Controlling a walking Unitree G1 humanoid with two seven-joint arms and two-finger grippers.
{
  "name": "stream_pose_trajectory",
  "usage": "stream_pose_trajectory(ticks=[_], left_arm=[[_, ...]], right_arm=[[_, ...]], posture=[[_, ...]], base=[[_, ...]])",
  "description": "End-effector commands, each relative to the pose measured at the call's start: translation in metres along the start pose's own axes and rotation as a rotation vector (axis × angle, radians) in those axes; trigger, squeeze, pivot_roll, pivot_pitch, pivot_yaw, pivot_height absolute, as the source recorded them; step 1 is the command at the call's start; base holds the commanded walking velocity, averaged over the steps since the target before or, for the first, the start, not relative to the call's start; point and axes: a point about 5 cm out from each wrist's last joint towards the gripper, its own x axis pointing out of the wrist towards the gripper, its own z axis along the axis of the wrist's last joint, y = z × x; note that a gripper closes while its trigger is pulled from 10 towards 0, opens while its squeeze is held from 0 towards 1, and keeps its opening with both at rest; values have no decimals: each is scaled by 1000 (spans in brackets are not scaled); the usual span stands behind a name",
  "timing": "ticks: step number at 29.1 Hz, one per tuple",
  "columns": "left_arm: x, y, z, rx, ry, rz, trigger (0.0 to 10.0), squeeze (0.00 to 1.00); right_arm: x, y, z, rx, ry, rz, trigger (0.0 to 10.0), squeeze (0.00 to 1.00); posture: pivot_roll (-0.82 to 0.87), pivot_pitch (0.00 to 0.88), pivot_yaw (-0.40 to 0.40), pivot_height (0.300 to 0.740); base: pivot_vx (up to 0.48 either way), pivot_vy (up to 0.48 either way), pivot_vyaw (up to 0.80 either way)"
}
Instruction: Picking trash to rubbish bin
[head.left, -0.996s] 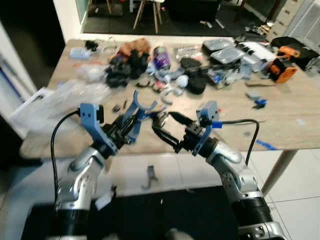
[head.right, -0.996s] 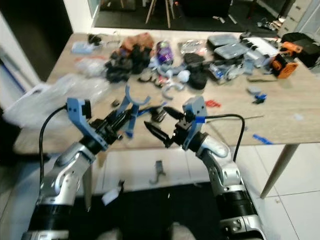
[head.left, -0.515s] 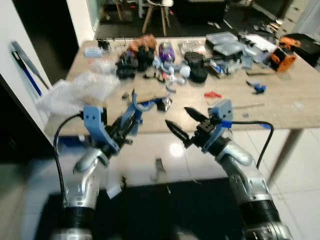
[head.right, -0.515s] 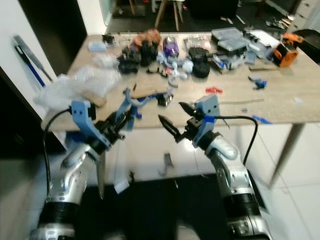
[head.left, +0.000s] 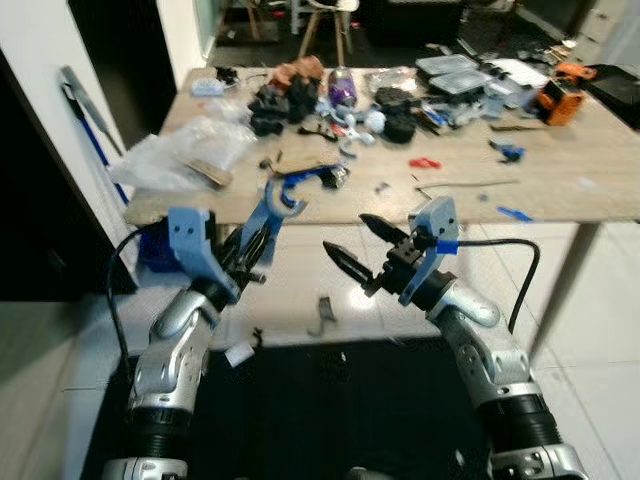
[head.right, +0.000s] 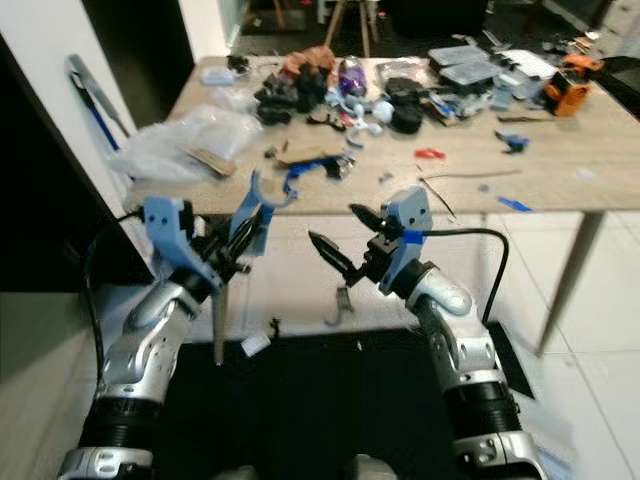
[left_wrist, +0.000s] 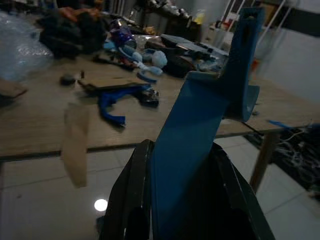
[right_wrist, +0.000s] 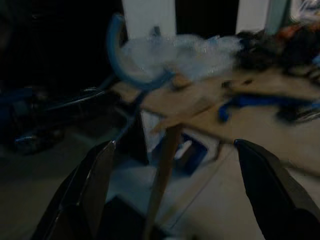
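Note:
My left gripper (head.left: 252, 252) is shut on a blue plastic part (head.left: 271, 207) with a curved forked top, held up in front of the wooden table (head.left: 560, 190). In the left wrist view the blue plastic part (left_wrist: 200, 130) stands clamped between the two black fingers (left_wrist: 131, 190). My right gripper (head.left: 353, 245) is open with nothing between its spread fingers, held beside the left one over the tiled floor. In the right wrist view the blue part's curved end (right_wrist: 131, 70) shows ahead, between that gripper's open fingers (right_wrist: 95, 175).
The table carries much clutter: crumpled clear plastic (head.left: 185, 150) at its left end, dark and blue parts (head.left: 300, 100), clear boxes (head.left: 455, 70), an orange tool (head.left: 558, 95). A grey bracket (head.left: 322, 316) and a white scrap (head.left: 240, 352) lie on the floor. A white wall (head.left: 110, 90) stands left.
The camera has pulled back from the table, so both arms now hang over the floor. The left gripper keeps its hold on the blue part; the right stays open.

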Motion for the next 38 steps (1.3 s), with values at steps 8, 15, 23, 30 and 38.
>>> stream_pose_trajectory(ticks=[8,15,23,30,38], left_arm=[[2,0,-3,26,21,-23,10000,0],[4,-3,-5,50,42,-51,10000,0],[6,-5,-6,67,54,-78,10000,0],[7,-5,-6,67,54,-83,10000,0],[6,-5,-6,65,45,-102,10000,0]], right_arm=[[3,2,-1,25,7,19,10000,0],[4,2,-1,32,9,24,10000,0],[5,3,0,38,16,31,10000,0],[5,3,0,44,16,32,10000,0],[5,3,0,47,17,33,10000,0]], posture=[[3,0,-20,740],[3,0,-20,740],[3,0,-19,740],[3,0,-19,740],[3,0,-19,740]], base=[[-38,0,-800],[0,0,-800],[0,0,-800],[0,0,-800],[0,0,-800]])
